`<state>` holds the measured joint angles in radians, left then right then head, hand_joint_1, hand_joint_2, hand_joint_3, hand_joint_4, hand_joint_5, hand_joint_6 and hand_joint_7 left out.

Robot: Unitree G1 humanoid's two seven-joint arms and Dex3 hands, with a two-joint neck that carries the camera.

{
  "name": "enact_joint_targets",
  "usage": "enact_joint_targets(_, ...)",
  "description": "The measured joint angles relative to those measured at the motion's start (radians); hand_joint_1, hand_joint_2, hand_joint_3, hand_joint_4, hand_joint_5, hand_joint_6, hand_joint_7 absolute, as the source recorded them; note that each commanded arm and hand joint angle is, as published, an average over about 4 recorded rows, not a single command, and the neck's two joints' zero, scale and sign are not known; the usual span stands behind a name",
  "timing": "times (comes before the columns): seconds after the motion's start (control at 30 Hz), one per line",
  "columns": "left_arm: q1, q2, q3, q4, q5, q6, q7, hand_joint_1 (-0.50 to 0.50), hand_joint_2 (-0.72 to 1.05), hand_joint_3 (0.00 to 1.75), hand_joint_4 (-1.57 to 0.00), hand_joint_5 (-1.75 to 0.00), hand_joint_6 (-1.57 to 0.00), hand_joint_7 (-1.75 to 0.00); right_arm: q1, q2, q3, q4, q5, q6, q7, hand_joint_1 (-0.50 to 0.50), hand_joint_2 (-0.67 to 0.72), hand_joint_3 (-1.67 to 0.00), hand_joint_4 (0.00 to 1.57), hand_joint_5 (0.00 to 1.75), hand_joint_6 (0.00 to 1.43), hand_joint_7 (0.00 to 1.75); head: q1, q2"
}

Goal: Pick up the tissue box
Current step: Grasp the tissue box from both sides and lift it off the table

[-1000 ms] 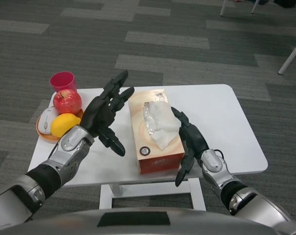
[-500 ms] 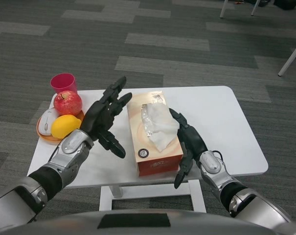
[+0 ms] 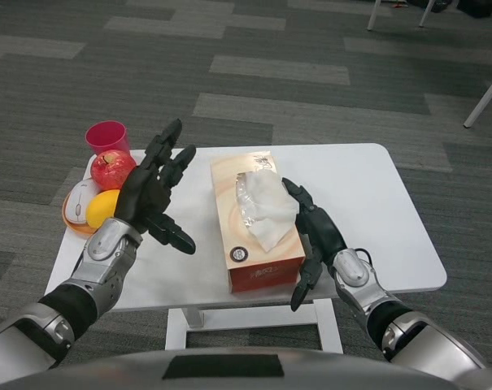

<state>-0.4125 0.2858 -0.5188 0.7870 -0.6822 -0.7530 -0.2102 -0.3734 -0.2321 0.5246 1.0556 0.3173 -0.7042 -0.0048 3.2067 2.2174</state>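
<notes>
Lying lengthwise near the middle of the white table [image 3: 376, 195], the tissue box [image 3: 250, 236] has its near end close to the table's front edge, with a white tissue [image 3: 266, 210] rising from its top slot. The right hand [image 3: 315, 236] sits just beside the box's right side, fingers spread and curved, holding nothing; whether they touch the box cannot be told. The left hand [image 3: 152, 195] hovers left of the box, well apart from it, fingers spread and holding nothing, with bare tabletop showing between hand and box. Behind the left hand, at the table's left edge, an orange plate [image 3: 69, 218] carries a red apple [image 3: 111, 169] and a lemon [image 3: 102, 207]. A pink cup [image 3: 106, 136] stands at the far left corner. Right of the box the tabletop runs bare to its right edge.
</notes>
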Motion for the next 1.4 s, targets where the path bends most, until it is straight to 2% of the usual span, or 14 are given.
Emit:
enact_joint_targets(0.27, 0.008, 0.0, 0.017, 0.092, 0.048, 0.013, 0.0, 0.5, -0.28, 0.0, 0.0, -0.41, 0.0, -0.07, -0.009, -0.001, 0.001, 0.004, 0.0, 0.0, 0.0, -0.12, 0.72, 0.0, 0.29, 0.0, 0.0, 0.07, -0.001, -0.008)
enact_joint_targets(0.47, -0.025, -0.01, -0.064, 0.189, 0.064, 0.041, 0.0, 0.5, -0.28, 0.0, 0.0, -0.41, 0.0, -0.07, -0.01, 0.0, 0.003, 0.005, 0.0, 0.001, -0.001, -0.12, 0.72, 0.0, 0.29, 0.0, 0.0, 0.07, -0.007, -0.012)
enact_joint_targets(0.6, -0.056, -0.011, -0.118, 0.218, 0.064, 0.063, 0.001, 0.5, -0.28, 0.0, 0.0, -0.41, 0.0, -0.07, -0.011, -0.001, 0.011, 0.005, 0.0, 0.002, -0.001, -0.12, 0.72, 0.0, 0.29, 0.0, 0.0, 0.07, -0.01, -0.01)
enact_joint_targets(0.8, -0.104, -0.015, -0.217, 0.231, 0.063, 0.095, 0.003, 0.5, -0.24, 0.0, 0.0, -0.41, 0.0, -0.07, -0.021, -0.001, 0.024, 0.005, 0.0, 0.002, -0.003, -0.12, 0.72, 0.0, 0.29, 0.0, 0.0, 0.07, -0.015, -0.006)
enact_joint_targets(0.93, -0.126, -0.012, -0.262, 0.235, 0.056, 0.098, 0.01, 0.5, -0.28, 0.0, 0.0, -0.36, 0.0, -0.07, -0.029, -0.004, 0.041, 0.007, 0.0, 0.003, -0.01, -0.12, 0.72, 0.0, 0.31, 0.0, 0.0, 0.07, -0.019, -0.003)
enact_joint_targets(1.13, -0.136, -0.011, -0.294, 0.236, 0.044, 0.098, 0.016, 0.5, -0.28, 0.0, 0.0, -0.36, 0.0, -0.07, -0.044, -0.004, 0.061, 0.018, 0.0, 0.004, -0.025, -0.11, 0.72, 0.0, 0.33, 0.0, 0.0, 0.07, -0.03, 0.003)
enact_joint_targets(1.3, -0.145, -0.007, -0.312, 0.238, 0.043, 0.1, 0.02, 0.5, -0.28, 0.0, 0.0, -0.41, 0.0, -0.07, -0.077, -0.008, 0.115, 0.039, 0.001, 0.007, -0.05, -0.12, 0.72, 0.0, 0.36, 0.0, 0.0, 0.07, -0.034, 0.008)
enact_joint_targets(1.4, -0.146, -0.006, -0.314, 0.238, 0.042, 0.102, 0.021, 0.5, -0.28, 0.0, 0.0, -0.33, 0.0, -0.07, -0.086, -0.01, 0.134, 0.04, 0.001, 0.007, -0.057, -0.12, 0.72, 0.0, 0.34, 0.0, 0.0, 0.07, -0.036, 0.011)
